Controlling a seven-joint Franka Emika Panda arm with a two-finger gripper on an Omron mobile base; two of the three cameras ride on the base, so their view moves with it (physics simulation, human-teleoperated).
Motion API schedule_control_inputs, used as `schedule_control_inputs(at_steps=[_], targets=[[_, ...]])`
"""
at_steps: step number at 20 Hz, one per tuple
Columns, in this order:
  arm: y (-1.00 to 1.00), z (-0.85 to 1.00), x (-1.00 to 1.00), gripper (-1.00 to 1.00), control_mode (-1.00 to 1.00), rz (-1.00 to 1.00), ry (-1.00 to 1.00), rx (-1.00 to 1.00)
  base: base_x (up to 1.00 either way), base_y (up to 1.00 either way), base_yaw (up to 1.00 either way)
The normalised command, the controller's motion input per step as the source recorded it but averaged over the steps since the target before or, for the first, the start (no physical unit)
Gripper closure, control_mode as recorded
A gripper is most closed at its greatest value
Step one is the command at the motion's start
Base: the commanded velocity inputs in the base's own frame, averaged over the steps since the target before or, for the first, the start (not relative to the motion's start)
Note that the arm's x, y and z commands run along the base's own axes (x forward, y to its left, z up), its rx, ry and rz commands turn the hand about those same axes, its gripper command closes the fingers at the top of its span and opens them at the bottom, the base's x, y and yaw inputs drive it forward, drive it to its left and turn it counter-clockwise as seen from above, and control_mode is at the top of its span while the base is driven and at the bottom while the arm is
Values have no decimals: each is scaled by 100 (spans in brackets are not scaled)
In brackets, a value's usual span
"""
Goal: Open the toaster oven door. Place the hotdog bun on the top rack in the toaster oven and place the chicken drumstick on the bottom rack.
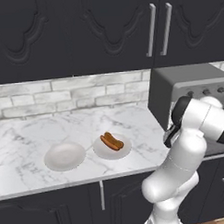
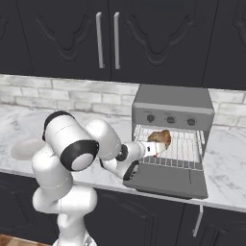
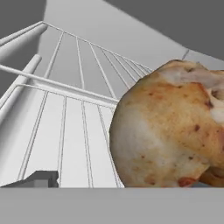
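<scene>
- Toaster oven (image 2: 173, 103): one grey metal box, three round knobs, door (image 2: 168, 181) flopped down
- one lumpy golden chicken drumstick (image 2: 161, 138) on wire rack (image 2: 185, 151)
- one hotdog bun (image 1: 112, 141), two round plates
- gripper (image 2: 156, 148) fingers: can't tell how wide

Golden-brown chicken drumstick (image 3: 170, 127), grey toaster oven (image 2: 173, 103)

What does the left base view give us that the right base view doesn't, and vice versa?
Left base view: the hotdog bun lying on a white plate, with a second white plate bare beside it; the toaster oven appears from its side, so its inside is hidden.
Right base view: the oven door folded down, the wire rack inside, and the chicken drumstick at the oven's opening, with the gripper reaching in right by it.
Both: the oven with its knobs, marble counter, brick backsplash, dark cabinets, and the arm.
</scene>
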Motion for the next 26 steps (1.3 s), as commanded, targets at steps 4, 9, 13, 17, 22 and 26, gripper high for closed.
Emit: schedule_control_inputs(at_steps=[4,9,13,17,22,26], targets=[[-42,-17,-28,-100,-100,42,27,24,0,0,0],[-65,37,-63,-100,-100,33,2,28,0,0,0],[-56,6,-89,-100,-100,34,18,29,0,0,0],[-44,-6,-48,-100,-100,34,41,23,0,0,0],[-30,-14,0,-100,-100,31,62,18,0,0,0],[-48,-6,0,-100,-100,32,70,23,0,0,0]])
